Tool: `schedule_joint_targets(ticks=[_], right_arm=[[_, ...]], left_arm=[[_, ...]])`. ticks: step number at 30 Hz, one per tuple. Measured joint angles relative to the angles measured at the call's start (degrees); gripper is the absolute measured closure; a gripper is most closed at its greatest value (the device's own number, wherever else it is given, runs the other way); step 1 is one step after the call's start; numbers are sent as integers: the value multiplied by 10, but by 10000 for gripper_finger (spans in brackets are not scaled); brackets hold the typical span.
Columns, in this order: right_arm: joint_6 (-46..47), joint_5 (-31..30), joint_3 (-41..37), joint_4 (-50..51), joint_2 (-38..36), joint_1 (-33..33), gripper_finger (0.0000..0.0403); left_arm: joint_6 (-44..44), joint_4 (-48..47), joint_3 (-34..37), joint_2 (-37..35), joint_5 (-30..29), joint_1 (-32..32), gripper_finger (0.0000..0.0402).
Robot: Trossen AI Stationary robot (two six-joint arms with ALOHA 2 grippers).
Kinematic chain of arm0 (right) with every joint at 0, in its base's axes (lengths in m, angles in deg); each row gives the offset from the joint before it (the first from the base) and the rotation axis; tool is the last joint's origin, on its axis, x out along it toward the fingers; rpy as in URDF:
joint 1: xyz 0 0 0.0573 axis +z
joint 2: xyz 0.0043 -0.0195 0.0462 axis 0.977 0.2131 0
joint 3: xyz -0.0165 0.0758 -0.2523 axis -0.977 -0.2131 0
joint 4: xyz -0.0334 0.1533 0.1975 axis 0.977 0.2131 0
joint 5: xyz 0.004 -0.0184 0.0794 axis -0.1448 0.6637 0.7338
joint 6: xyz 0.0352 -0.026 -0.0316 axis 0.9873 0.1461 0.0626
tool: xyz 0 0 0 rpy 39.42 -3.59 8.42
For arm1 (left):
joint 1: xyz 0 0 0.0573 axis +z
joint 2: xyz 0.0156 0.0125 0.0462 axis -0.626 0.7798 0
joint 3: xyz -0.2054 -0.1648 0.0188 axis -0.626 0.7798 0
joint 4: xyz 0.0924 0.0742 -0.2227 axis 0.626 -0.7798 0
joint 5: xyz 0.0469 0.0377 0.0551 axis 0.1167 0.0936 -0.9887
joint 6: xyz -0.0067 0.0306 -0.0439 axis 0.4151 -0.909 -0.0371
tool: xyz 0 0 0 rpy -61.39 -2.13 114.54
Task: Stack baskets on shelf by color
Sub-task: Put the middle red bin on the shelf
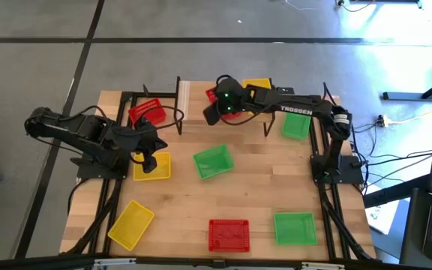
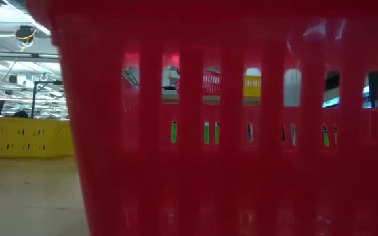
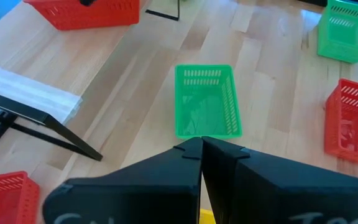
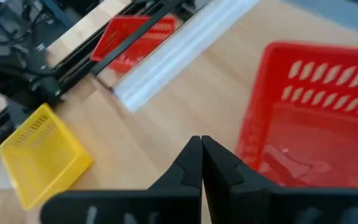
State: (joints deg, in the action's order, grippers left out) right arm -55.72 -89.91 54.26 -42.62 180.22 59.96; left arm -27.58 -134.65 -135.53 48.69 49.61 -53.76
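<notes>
Both claws pinched shut, holding nothing.

The right claw point(image 4: 201, 144) hangs over the shelf point(image 1: 195, 97) beside a red basket point(image 4: 316, 118). The left claw point(image 3: 201, 148) hovers above a yellow basket point(image 1: 153, 166), facing the green basket point(image 3: 206, 101) in the middle of the desk point(image 1: 261, 195).

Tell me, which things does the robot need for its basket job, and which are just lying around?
For the job:
red baskets
green baskets
yellow baskets
shelf
left claw
right claw

Just lying about:
cables on the floor
metal stand beside the table
</notes>
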Motion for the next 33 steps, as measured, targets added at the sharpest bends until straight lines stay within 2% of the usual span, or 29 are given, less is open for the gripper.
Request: schedule_joint_targets(ticks=[14, 16, 20, 22, 30, 33], right_arm=[[-47, -89, 0, 4, 0, -5, 403], [-46, -76, 0, -6, 0, -6, 403], [-64, 21, 1, -41, -1, -1, 403], [-59, 45, 2, -41, 5, 1, 403], [-42, -35, 0, -7, 47, 1, 403], [-43, -39, 0, -16, 48, 3, 403]], left_arm=[[0, 0, 0, 0, 0, 0, 401], [0, 0, 0, 0, 0, 0, 401], [0, 0, 0, 0, 0, 0, 401], [0, 0, 0, 0, -1, 0, 401], [0, 4, 0, 0, -1, 0, 401], [0, 3, 0, 0, -1, 0, 401]])
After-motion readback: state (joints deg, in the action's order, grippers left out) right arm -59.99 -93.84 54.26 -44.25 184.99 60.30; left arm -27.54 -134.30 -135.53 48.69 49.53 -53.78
